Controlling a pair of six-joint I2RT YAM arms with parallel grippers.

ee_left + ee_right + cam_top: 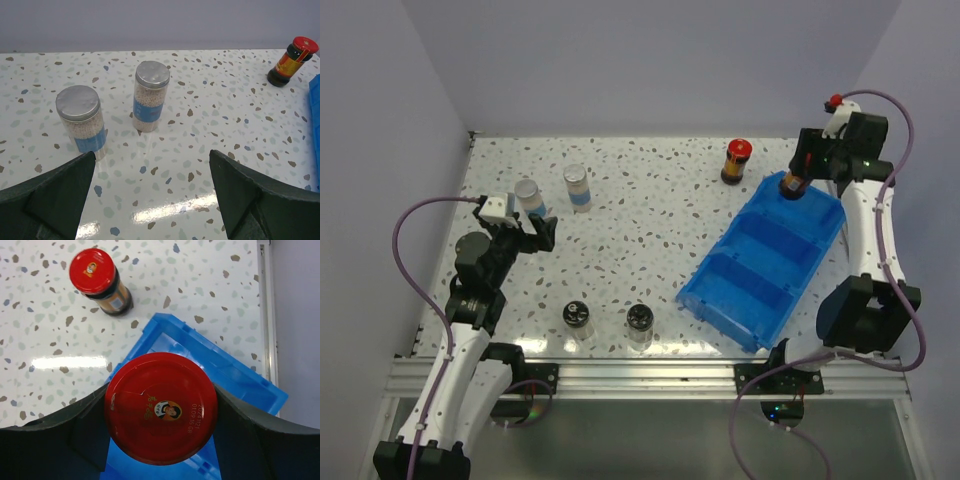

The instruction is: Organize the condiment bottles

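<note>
Zero for six at present. Clamping a red-capped jar in right fingers above the bin, holding left fingers apart.

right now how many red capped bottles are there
2. One bottle is held in the right claw above the blue bin's far end; the other bottle stands on the table left of that end.

The wide-open left hand has the nearer silver-capped jar just beside one finger and the farther silver-capped jar ahead, a bare gap between them. Mid table lies free up to the blue bin; a standing red-capped jar crowds its far corner, where the right hand grips the held red-capped jar over the bin.
</note>
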